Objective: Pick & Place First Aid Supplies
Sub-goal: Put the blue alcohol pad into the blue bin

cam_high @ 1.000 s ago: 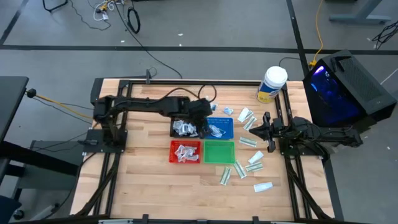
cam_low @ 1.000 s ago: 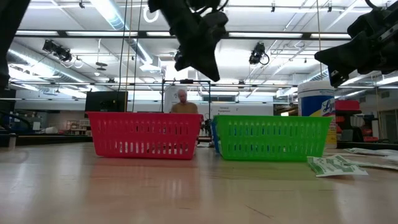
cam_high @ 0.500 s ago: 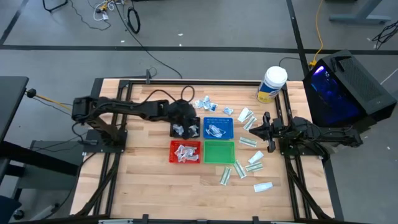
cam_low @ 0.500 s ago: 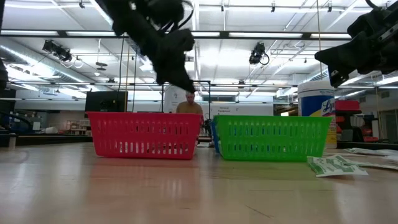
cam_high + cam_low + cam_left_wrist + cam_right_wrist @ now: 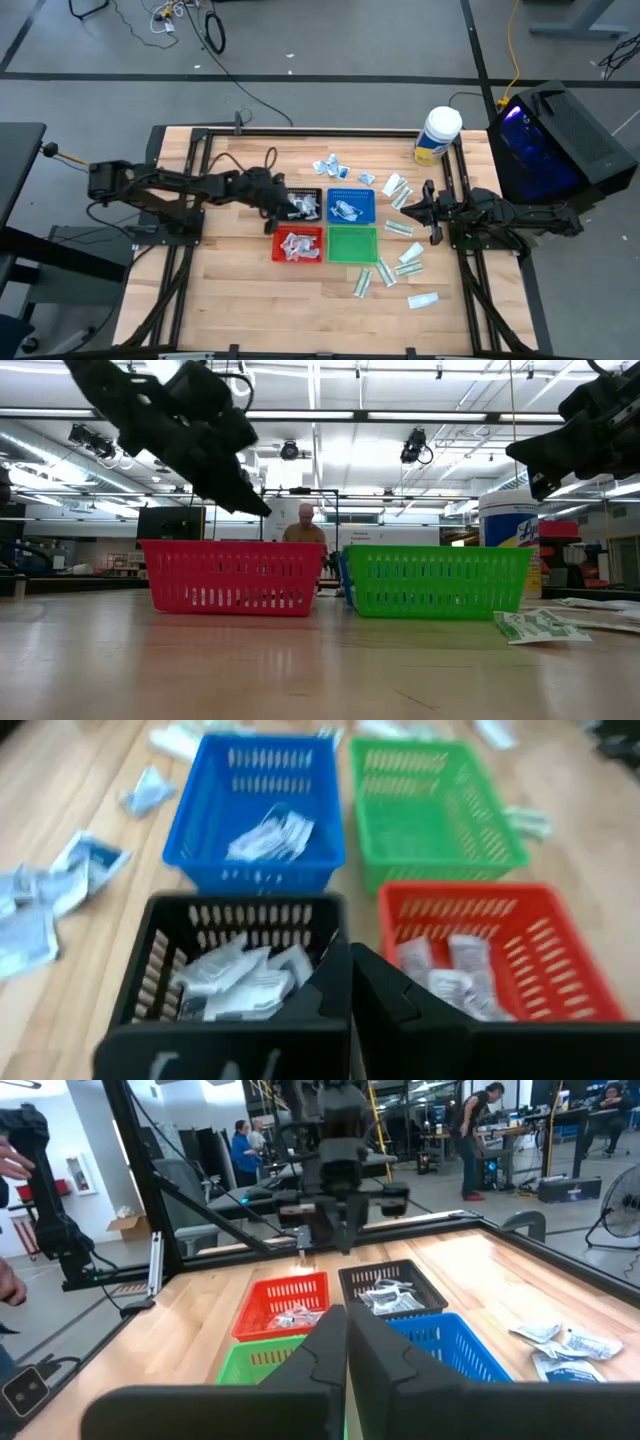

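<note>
My left gripper (image 5: 278,204) hangs shut and empty just left of the black tray (image 5: 299,205), pointing slantwise down at it (image 5: 350,995). White squarish packets lie in the black tray (image 5: 235,978), the blue tray (image 5: 265,835) and the red tray (image 5: 455,975); the green tray (image 5: 430,810) shows none. More squarish packets (image 5: 335,168) lie loose on the table behind the trays. White-and-green packets (image 5: 400,228) are scattered right of and in front of the trays. My right gripper (image 5: 420,205) waits shut at the table's right side, pointing level (image 5: 347,1342).
A big white jar with a yellow label (image 5: 437,135) stands at the far right corner. The four trays sit in a tight two-by-two block at mid-table. Bare wood lies left of the trays (image 5: 230,260). People stand in the room beyond the table (image 5: 240,1150).
My left gripper has drawn back from above the black and blue trays toward the table's left edge and has sunk lower. It has tipped from steeply down to a shallower slant and has opened and shut again. No packet has moved.
</note>
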You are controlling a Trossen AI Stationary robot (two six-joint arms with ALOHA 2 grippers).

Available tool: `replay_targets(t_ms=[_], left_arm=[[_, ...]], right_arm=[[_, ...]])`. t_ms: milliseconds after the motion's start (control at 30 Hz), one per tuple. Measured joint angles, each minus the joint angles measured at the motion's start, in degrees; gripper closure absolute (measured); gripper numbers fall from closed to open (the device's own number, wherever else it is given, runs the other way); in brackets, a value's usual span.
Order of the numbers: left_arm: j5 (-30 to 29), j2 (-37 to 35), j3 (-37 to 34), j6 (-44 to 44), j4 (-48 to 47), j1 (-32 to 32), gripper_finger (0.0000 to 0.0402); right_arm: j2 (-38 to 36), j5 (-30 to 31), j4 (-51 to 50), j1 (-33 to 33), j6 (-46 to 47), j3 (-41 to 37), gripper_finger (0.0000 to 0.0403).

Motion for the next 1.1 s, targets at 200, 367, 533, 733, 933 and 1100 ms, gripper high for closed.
replay_targets(t_ms=[200,367,533,733,933,1100], left_arm=[[3.09,-6.47,-3.98,3.20,1.11,-4.28,0.0397],[3.11,-11.25,-7.76,6.43,2.06,-9.99,0.0399],[3.11,-15.45,-11.89,6.80,3.74,-13.99,0.0398],[1.81,-19.09,-16.48,6.14,5.78,-15.11,0.0398],[1.13,-23.20,-20.78,6.23,7.34,-13.88,0.0398],[2.45,-28.46,-22.94,6.23,8.06,-12.70,0.0399]], right_arm=[[0.13,0.00,0.00,0.00,0.01,-0.02,0.0385],[0.26,-0.35,0.00,0.00,-0.04,-0.01,0.0385],[0.48,-0.06,0.00,0.00,-0.01,-0.01,0.0385],[0.57,-0.36,-0.02,0.00,0.00,0.00,0.0385],[0.59,-0.37,0.00,0.00,-0.01,-0.01,0.0385],[0.59,-0.34,0.00,0.02,-0.01,-0.02,0.0385]])
